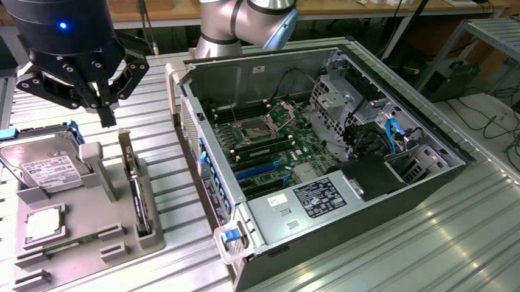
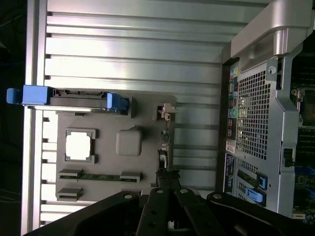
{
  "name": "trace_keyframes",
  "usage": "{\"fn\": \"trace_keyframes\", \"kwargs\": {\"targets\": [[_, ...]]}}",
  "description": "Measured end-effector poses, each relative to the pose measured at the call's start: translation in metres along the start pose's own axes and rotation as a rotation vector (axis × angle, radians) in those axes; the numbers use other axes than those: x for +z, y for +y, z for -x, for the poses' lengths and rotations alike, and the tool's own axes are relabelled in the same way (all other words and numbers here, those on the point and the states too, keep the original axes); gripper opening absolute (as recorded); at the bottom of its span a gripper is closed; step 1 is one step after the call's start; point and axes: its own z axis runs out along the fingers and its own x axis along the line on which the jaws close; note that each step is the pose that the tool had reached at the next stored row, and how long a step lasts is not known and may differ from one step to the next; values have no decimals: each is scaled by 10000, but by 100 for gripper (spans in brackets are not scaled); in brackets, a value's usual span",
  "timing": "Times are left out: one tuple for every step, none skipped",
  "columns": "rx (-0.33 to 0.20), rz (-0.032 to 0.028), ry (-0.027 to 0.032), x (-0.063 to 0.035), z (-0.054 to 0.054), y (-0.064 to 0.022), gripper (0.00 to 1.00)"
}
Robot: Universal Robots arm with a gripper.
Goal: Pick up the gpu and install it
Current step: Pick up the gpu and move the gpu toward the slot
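On the grey holder tray [image 1: 85, 213], along its side nearest the computer case [image 1: 235, 79], the gpu [image 1: 140, 204] stands on edge in a slot. It is a thin dark card with a narrow silver bracket at one end. The tray also holds a hard drive [image 1: 41, 167] with blue rails and a square silver chip [image 1: 45, 222]. Above the tray, the tool [image 1: 106, 117] hangs clenched and empty, apart from the card. The case lies open on the bench [image 1: 455, 243], its motherboard [image 1: 276, 152] exposed.

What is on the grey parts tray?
A hard drive, a CPU chip, a memory stick and the gpu standing on edge; its lower edge is hidden in the tray.
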Motion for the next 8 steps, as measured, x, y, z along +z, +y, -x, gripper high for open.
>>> {"fn": "trace_keyframes", "kwargs": {"targets": [[0, 0, 0, 0, 0, 0, 11], [0, 0, 0, 0, 0, 0, 11], [0, 0, 1, 0, 0, 0, 11], [0, 0, 0, 0, 0, 0, 11], [0, 0, 1, 0, 0, 0, 11], [0, -1, 0, 0, 0, 0, 11], [0, -1, 1, 0, 0, 0, 11], [0, 0, 1, 0, 0, 0, 11]]}}
